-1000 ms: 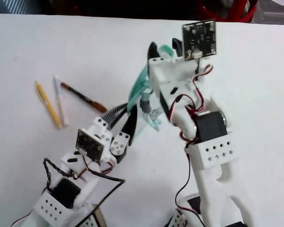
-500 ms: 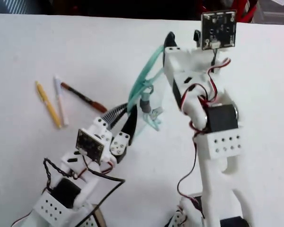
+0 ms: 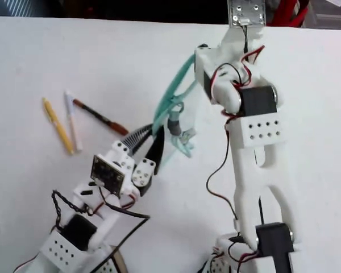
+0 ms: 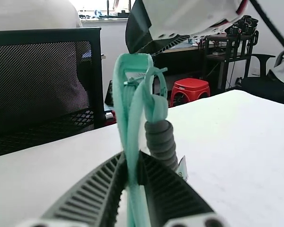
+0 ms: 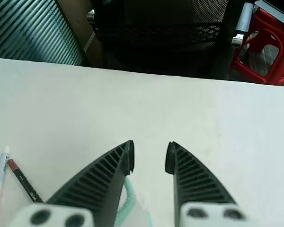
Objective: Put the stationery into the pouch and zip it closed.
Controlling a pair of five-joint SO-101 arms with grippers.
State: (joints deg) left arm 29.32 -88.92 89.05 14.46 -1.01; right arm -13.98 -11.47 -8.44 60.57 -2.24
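Teal pouch, high view: the pouch (image 3: 169, 105) stands on edge off the counter (image 3: 74, 62), held by the left arm alone.
Change, high view: within the last second the right arm (image 3: 256, 119) has stretched toward the counter's far edge; the pouch and the left tool (image 3: 153, 139) have kept their place.
Meaning: likely the pouch's mouth has been let go; I judge that packing has not begun.
Stationery, high view: yellow pen (image 3: 57, 125), white pen (image 3: 72, 120) and brown pen (image 3: 100, 118) lie together on the counter, well apart from the pouch.
Left tool, left wrist view: clamped tight on the pouch's teal edge.
Pouch look, left wrist view: thin teal trim rising upright, a grey ribbed piece (image 4: 160, 142) beside it, a small white tag (image 4: 182, 168) lower down.
Right tool (image 5: 149, 156), right wrist view: fingers parted with nothing between the tips; a bit of teal edge shows under one finger.
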